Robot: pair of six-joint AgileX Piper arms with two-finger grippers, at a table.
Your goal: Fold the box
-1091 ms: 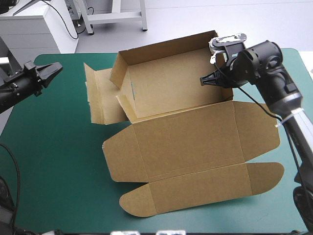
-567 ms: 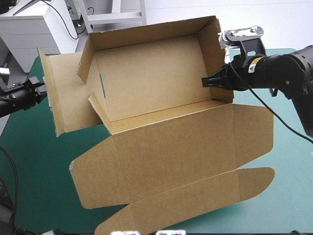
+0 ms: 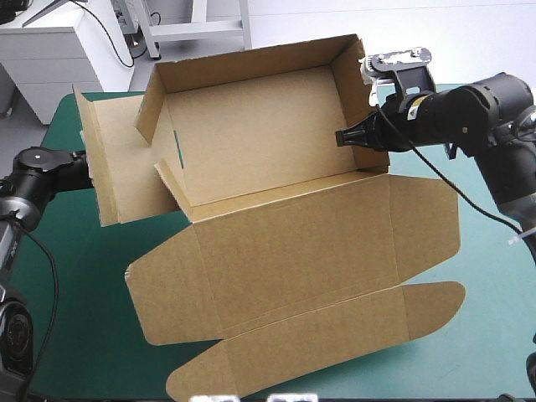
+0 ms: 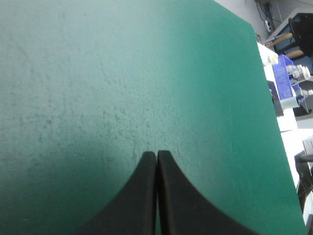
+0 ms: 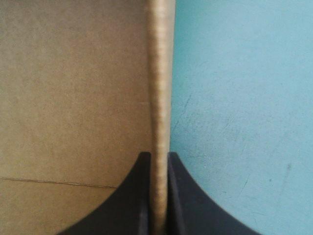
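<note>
The brown box (image 3: 268, 142) is raised off the table and tilted. Its back and right walls stand up, a wide side flap (image 3: 117, 167) spreads to the left, and the lid (image 3: 293, 251) with its rounded front flap (image 3: 335, 335) hangs toward the front. My right gripper (image 3: 345, 138) is shut on the box's right wall. In the right wrist view the board's edge (image 5: 160, 73) runs between that gripper's (image 5: 159, 156) fingers. My left gripper (image 4: 156, 154) is shut on nothing, with only the teal-green cover (image 4: 122, 73) ahead. In the high view its tip is hidden behind the side flap.
Bare teal-green cover (image 3: 75, 285) lies left of the lid and along the table's right side (image 3: 494, 276). The table's edge (image 4: 271, 103) shows beside the left gripper in the left wrist view.
The right gripper has lifted the box off the table and tilted it up, then shifted it slightly left. The left arm has dropped lower and now sits behind the box's left flap.
</note>
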